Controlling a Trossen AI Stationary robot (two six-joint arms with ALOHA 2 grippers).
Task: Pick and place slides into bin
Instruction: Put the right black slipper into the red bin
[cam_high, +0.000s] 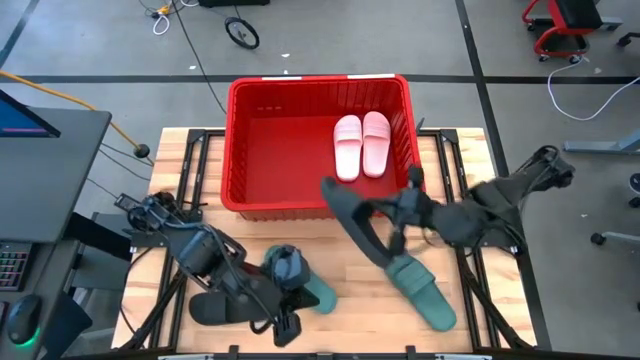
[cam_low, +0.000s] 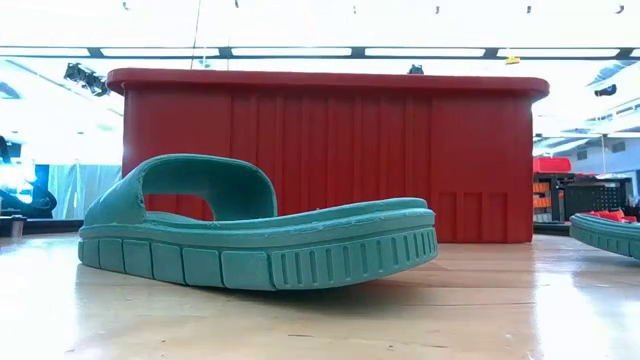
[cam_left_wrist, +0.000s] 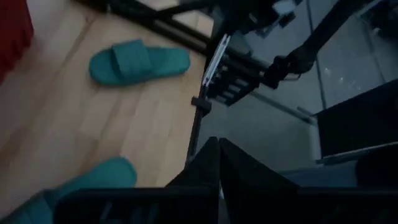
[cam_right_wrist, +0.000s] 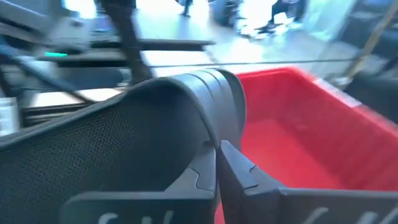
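The red bin (cam_high: 250, 150) stands at the table's far middle, with two pale pink slides (cam_high: 360, 143) lying side by side on its floor. My right gripper (cam_high: 398, 215) is shut on a black slide (cam_high: 352, 215) just in front of the bin's near right corner. One teal slide (cam_high: 422, 290) lies sole down on the table's right part. Another teal slide (cam_high: 312, 290) lies near the front, filling the low view (cam_low: 260, 235). A second black slide (cam_high: 212, 308) lies on the table under my left arm. My left gripper (cam_high: 285, 328) is shut and empty at the near edge. My right gripper pinches the black slide between its two fingers at the edge of its curved strap (cam_right_wrist: 208, 140). The fingers come about level from the table's right side. The slide is lifted clear of the table and tilted, reaching from the bin's near wall toward the table's front (cam_high: 375, 250).
The bin's left half (cam_high: 275, 150) shows bare floor. Bare wood lies between the two teal slides (cam_high: 350, 300). Beyond the table's near right corner, dark frame bars (cam_left_wrist: 230, 74) and the floor show. A monitor and desk (cam_high: 40, 130) stand to the left.
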